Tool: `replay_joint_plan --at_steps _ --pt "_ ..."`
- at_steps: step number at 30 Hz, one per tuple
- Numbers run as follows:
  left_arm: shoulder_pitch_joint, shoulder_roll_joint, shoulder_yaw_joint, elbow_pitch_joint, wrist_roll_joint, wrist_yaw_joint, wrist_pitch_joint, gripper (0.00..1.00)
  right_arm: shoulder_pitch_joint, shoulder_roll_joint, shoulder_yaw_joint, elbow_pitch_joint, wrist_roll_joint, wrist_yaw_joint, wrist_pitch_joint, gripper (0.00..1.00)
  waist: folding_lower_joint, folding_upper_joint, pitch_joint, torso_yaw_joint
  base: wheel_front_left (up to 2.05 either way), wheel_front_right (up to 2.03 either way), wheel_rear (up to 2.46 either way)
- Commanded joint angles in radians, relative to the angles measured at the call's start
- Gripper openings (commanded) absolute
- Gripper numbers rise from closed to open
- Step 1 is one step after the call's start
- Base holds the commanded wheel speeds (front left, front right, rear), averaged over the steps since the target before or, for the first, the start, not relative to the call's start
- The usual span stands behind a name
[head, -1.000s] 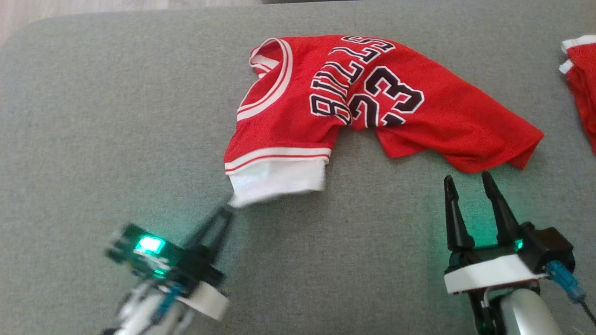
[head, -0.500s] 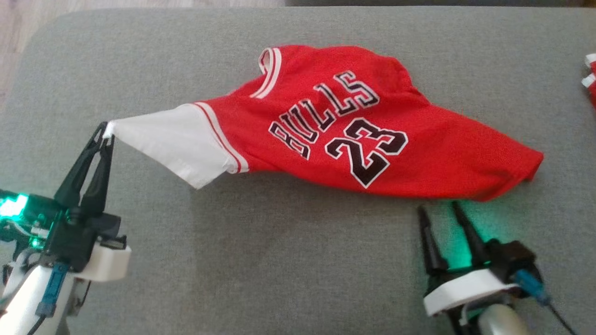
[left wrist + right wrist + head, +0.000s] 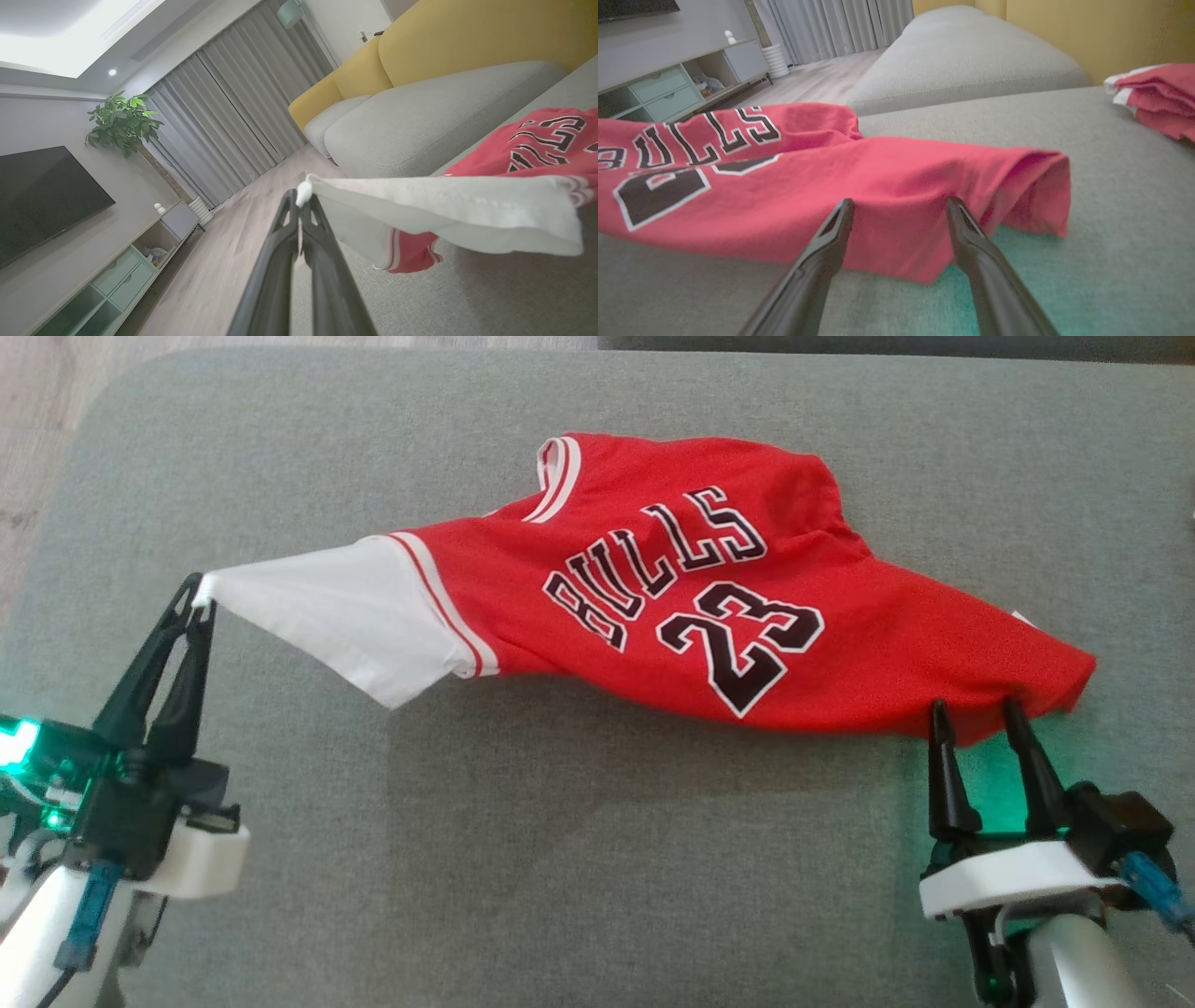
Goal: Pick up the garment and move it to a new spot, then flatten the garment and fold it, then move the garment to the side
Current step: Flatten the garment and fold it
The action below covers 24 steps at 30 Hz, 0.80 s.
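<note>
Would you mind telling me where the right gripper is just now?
Lower right in the head view, the right gripper is open, just at the near hem of the jersey, over the grey cushion.

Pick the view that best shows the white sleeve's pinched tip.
Left wrist view: the left gripper clamps the white sleeve tip close up. Head view shows it smaller; right wrist view shows the red jersey body.

left end effector [image 3: 199, 595] pinched closed | right end effector [image 3: 975, 709] fingers spread
</note>
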Motion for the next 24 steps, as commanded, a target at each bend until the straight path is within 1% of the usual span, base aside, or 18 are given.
replay_joint_plan --at_steps 1,4,6,10,17,18,19,21,24 --pt "-0.056 0.058 0.064 -0.026 -0.001 0.000 -0.002 0.00 0.016 -0.004 0.022 -0.066 -0.007 0.007 -0.004 1.00 0.0000 0.0000 -0.004 -0.003 0.00 0.00 0.00" --pt "-0.058 0.067 0.075 -0.020 -0.004 0.004 -0.002 0.00 0.034 -0.004 0.010 -0.100 -0.005 0.007 -0.004 1.00 0.0000 0.0000 -0.005 -0.013 0.00 0.00 0.00" --pt "-0.056 0.072 0.080 -0.019 -0.006 0.007 -0.002 0.00 0.033 -0.004 0.000 -0.095 0.007 0.007 -0.004 1.00 0.0000 0.0000 -0.005 -0.017 0.00 0.00 0.00" --pt "-0.062 0.078 0.080 -0.017 -0.007 0.006 -0.002 0.00 0.010 -0.004 0.006 -0.039 0.061 0.007 -0.004 1.00 0.0000 0.0000 -0.003 -0.020 0.00 0.00 0.00" --pt "-0.076 0.084 0.079 -0.018 -0.015 0.000 -0.002 0.00 -0.073 -0.004 0.081 0.047 0.188 0.007 -0.004 1.00 0.0000 0.0000 0.013 -0.029 0.00 0.00 0.00" --pt "-0.081 0.084 0.078 -0.019 -0.016 -0.003 -0.002 0.00 -0.088 -0.004 0.092 0.047 0.193 0.007 -0.004 0.80 0.0000 0.0000 0.014 -0.031 0.00 0.00 0.00" --pt "-0.085 0.084 0.077 -0.022 -0.017 -0.004 -0.002 0.00 -0.102 -0.004 0.095 0.036 0.195 0.007 -0.004 0.00 0.0000 0.0000 0.013 -0.033 0.00 0.00 0.00" --pt "-0.088 0.083 0.077 -0.039 -0.018 -0.002 -0.002 0.00 -0.115 -0.004 0.097 0.000 0.199 0.007 -0.004 0.00 0.0000 0.0000 0.004 -0.041 0.00 0.00 0.00" --pt "-0.096 0.088 0.099 -0.084 -0.035 -0.001 -0.002 0.00 -0.115 -0.004 0.079 -0.101 0.190 0.007 -0.004 0.00 0.0000 0.0000 -0.013 -0.058 0.00 0.00 0.00"
